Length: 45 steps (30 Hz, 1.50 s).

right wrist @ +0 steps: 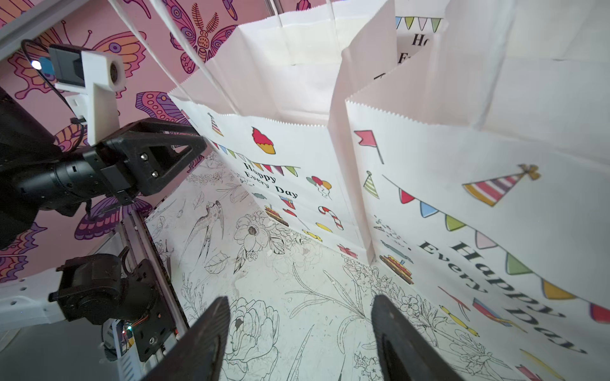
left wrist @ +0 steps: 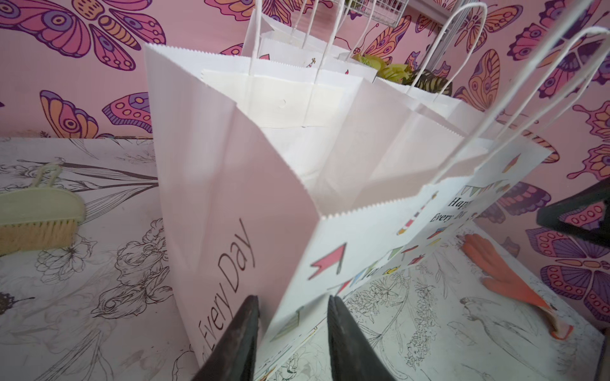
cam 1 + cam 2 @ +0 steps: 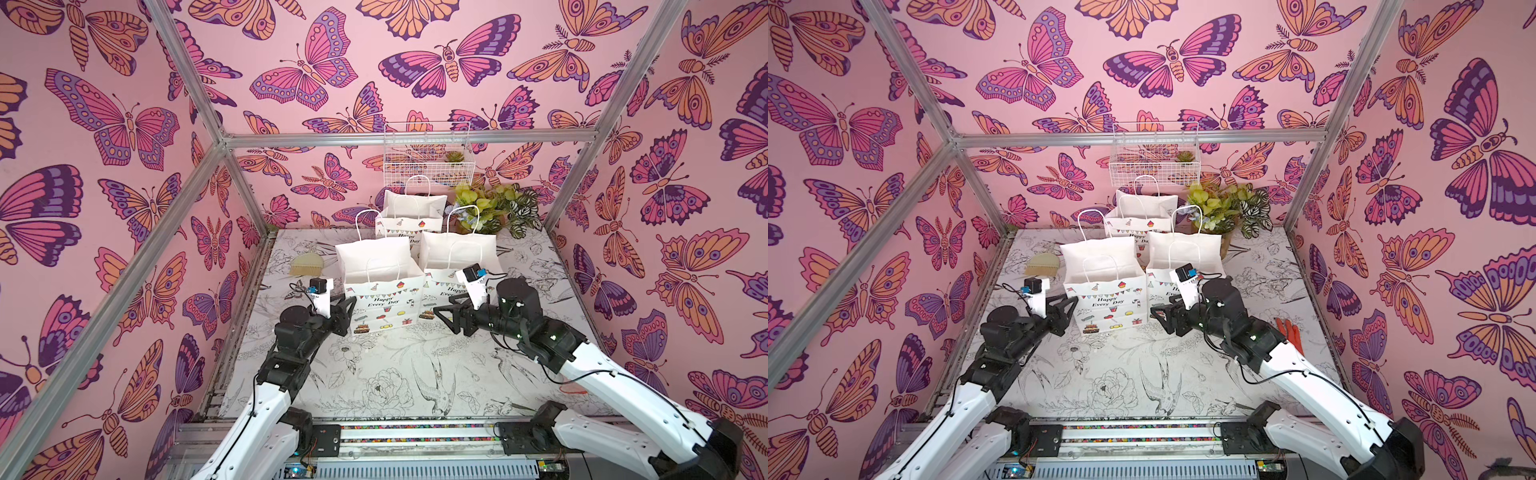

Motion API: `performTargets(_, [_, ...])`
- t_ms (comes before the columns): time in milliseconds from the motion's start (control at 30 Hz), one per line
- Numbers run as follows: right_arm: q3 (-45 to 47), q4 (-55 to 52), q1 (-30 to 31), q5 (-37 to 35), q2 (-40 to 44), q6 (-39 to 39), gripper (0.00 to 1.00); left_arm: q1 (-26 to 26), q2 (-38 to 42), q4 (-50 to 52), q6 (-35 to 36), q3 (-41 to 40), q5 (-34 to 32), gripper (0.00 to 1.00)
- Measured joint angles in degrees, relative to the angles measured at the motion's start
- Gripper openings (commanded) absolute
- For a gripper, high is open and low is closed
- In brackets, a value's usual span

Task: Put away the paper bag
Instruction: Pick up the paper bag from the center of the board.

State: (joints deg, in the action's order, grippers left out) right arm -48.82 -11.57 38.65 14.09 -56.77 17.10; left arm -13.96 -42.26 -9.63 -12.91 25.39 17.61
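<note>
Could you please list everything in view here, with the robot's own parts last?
paper bags: three, white with party prints, standing mid-table: front, right, back.
brush: one, pale green with tan bristles, on the table left of the bags.
glove: one, orange, on the table's right side.
wire basket: one, white, on the back wall.
succulent: one, green, in the basket.
plants: one cluster, green, back right corner.
table: one, white with black flower drawings, under everything.
left gripper: one, black, jaws astride the front bag's corner.
right gripper: one, black, open, empty, near the right bag.
</note>
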Motion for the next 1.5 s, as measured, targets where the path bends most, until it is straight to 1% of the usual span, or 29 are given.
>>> performTargets(67, [0.0, 0.31, 0.09, -0.42, -0.04, -0.44, 0.71, 0.0, -0.42, -0.72, -0.22, 0.0, 0.68, 0.33])
performTargets(100, [0.0, 0.44, 0.13, -0.55, -0.09, -0.59, 0.71, 0.0, -0.72, -1.11, -0.24, 0.0, 1.01, 0.37])
performTargets(200, [0.0, 1.18, 0.13, -0.59, -0.68, -1.2, 0.72, -0.02, -1.73, -1.62, -0.81, 0.0, 2.32, 0.62])
performTargets(233, [-0.02, 1.36, 0.13, -0.59, -1.01, -1.75, 0.74, -0.07, -1.99, -1.75, -1.11, 0.0, 2.82, 0.68])
performTargets(267, [-0.11, 1.49, 0.13, -0.55, -1.46, -2.23, 0.76, -0.13, -2.14, -1.9, -1.33, 0.02, 3.3, 0.71])
performTargets(333, [-0.63, 1.68, 0.15, -0.44, -2.91, -3.5, 0.79, -0.33, -2.23, -2.01, -1.46, 0.11, 4.13, 0.74])
performTargets(433, [-1.73, 2.58, 0.17, 0.28, -5.73, -5.16, 0.8, -0.37, -2.21, -2.21, -1.66, 0.48, 5.27, 0.74])
performTargets(567, [-3.41, 4.31, 0.2, 1.62, -9.62, -6.75, 0.79, -0.37, -2.21, -2.4, -1.77, 0.74, 5.79, 0.7])
performTargets(800, [-8.37, 5.38, 0.24, 2.25, -15.98, -10.34, 0.78, -0.37, -2.23, -2.38, -1.73, 0.74, 6.19, 0.7])
performTargets(1033, [-12.28, 6.14, 0.24, 2.05, -20.48, -13.73, 0.74, -0.37, -3.34, -2.58, -1.27, 0.74, 5.95, 0.7])
performTargets(1233, [-14.84, 6.73, 0.24, 3.8, -24.72, -14.56, 0.66, -0.37, -4.96, -3.5, -1.27, 0.74, 5.75, 0.7])
performTargets(1500, [-15.3, 8.79, 0.24, 6.84, -26.95, -14.14, 0.47, -0.37, -5.6, -4.04, -1.27, 0.74, 5.68, 0.69])
